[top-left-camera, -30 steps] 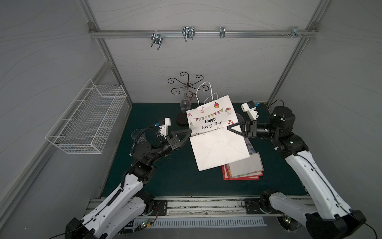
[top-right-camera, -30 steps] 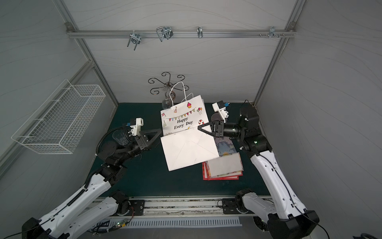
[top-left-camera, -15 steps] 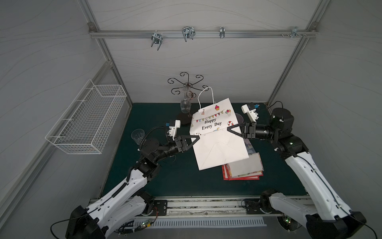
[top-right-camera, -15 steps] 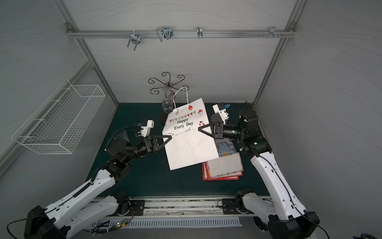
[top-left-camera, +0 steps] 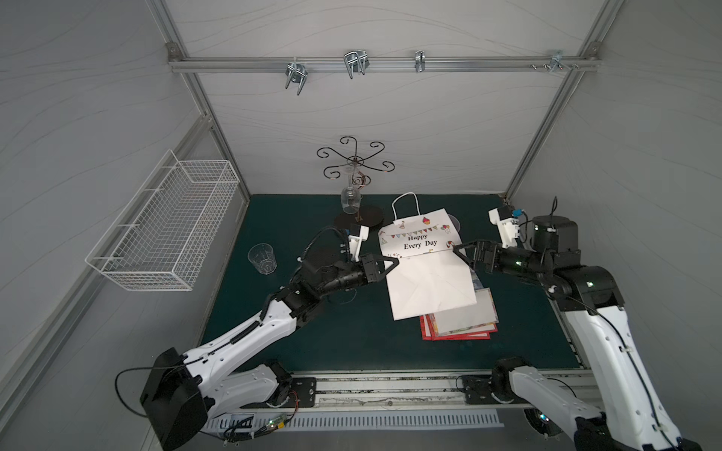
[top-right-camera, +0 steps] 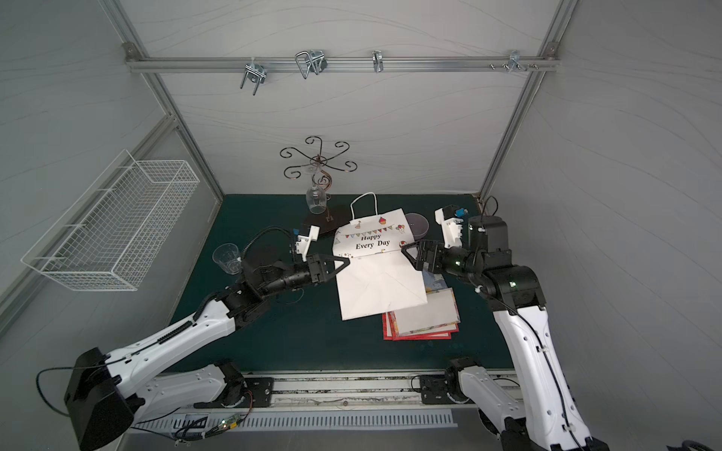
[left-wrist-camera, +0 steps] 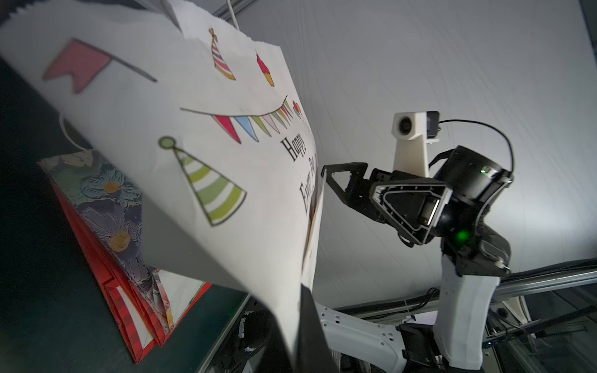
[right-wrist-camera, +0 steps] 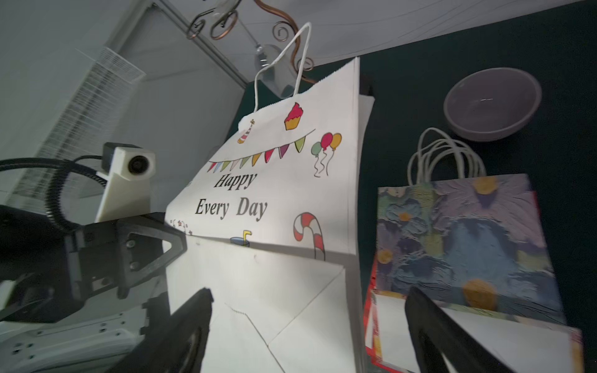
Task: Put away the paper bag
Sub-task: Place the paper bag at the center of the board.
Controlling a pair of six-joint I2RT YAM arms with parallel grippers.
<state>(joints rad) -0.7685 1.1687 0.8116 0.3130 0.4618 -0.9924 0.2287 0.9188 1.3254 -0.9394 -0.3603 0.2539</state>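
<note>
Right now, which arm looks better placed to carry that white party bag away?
Left. The left gripper is shut on the paper bag at one edge, while the right gripper stands open at the opposite edge. The wire basket, a possible destination, hangs on the left arm's side.

Table (top-left-camera: 312,336): dark green mat across whole top.
Clear plastic tumbler (top-left-camera: 262,258): upright, left side, mid-depth, well apart from everything else.
Dark brown oval base (top-left-camera: 371,214) of scrolled wire glass stand: far centre.
Grey bowl (top-right-camera: 418,225): far, right of stand base, partly hidden in both top views.
Stack of flat gift bags (top-left-camera: 465,324): right of centre, nearer than bowl. Floral bag (right-wrist-camera: 462,232) on top, red striped bag (left-wrist-camera: 129,310) at bottom. White cord handles (right-wrist-camera: 445,158) lie toward bowl, not touching it.
</note>
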